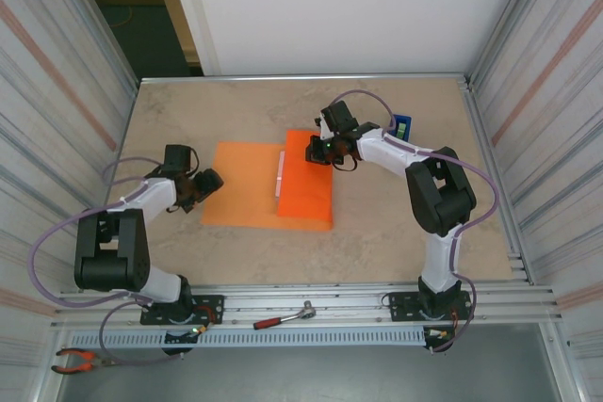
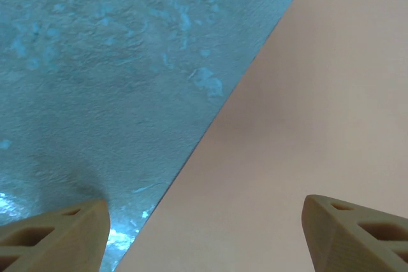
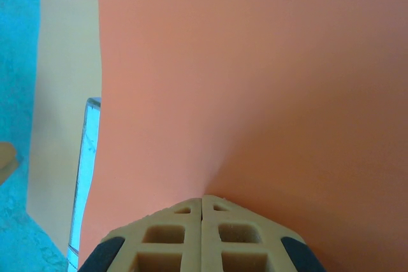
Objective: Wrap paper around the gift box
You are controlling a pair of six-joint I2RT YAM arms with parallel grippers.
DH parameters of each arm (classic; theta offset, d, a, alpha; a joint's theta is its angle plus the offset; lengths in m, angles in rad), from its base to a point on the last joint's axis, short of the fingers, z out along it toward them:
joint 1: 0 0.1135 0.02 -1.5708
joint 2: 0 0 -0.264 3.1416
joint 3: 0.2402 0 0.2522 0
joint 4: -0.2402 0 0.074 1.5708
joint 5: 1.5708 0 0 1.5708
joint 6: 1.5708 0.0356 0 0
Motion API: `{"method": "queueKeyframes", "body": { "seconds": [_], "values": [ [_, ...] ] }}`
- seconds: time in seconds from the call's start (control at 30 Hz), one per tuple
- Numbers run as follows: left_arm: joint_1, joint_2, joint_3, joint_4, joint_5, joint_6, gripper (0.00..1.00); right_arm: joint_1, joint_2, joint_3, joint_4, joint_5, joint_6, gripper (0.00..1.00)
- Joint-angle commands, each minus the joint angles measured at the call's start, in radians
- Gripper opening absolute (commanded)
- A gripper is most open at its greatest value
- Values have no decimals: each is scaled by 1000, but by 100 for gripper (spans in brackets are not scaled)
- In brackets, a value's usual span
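Observation:
The orange paper [image 1: 247,197] lies flat on the table, and its right part is folded over to the left as a raised flap [image 1: 307,185]. A pale strip of the gift box [image 1: 280,174] shows at the flap's edge, also seen as a light strip [image 3: 88,170] in the right wrist view. My right gripper [image 1: 321,150] is shut, its tips [image 3: 203,199] pressed against the flap [image 3: 255,81], which dents there. My left gripper [image 1: 202,185] stands open over the paper's left edge [image 2: 299,125], fingers [image 2: 60,237] wide apart with nothing between them.
A blue tape dispenser [image 1: 402,126] stands behind the right arm near the back right. A red-handled tool [image 1: 283,317] and pliers [image 1: 80,360] lie on the rail in front of the arm bases. Metal walls close in both sides.

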Motion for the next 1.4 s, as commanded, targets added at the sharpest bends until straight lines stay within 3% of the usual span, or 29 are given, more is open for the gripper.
{"method": "queueKeyframes", "body": {
  "seconds": [0.0,0.13,0.43,0.63,0.83,1.13,1.37],
  "values": [
    [3,26,-14,17,24,0,79,6,49,-48,-76,25,-22,0],
    [-10,69,-15,57,124,15,78,6,50,-49,-75,24,-20,0],
    [-166,32,-29,137,134,4,78,6,56,-40,-72,19,-16,0],
    [-189,103,23,212,172,62,79,5,56,-40,-72,17,-14,0],
    [-167,153,123,228,186,174,80,6,56,-42,-72,17,-14,0],
    [-57,225,278,155,346,265,80,5,60,-41,-72,20,-14,0],
    [5,188,236,117,421,247,67,4,56,-45,-74,21,-14,0]
  ]
}}
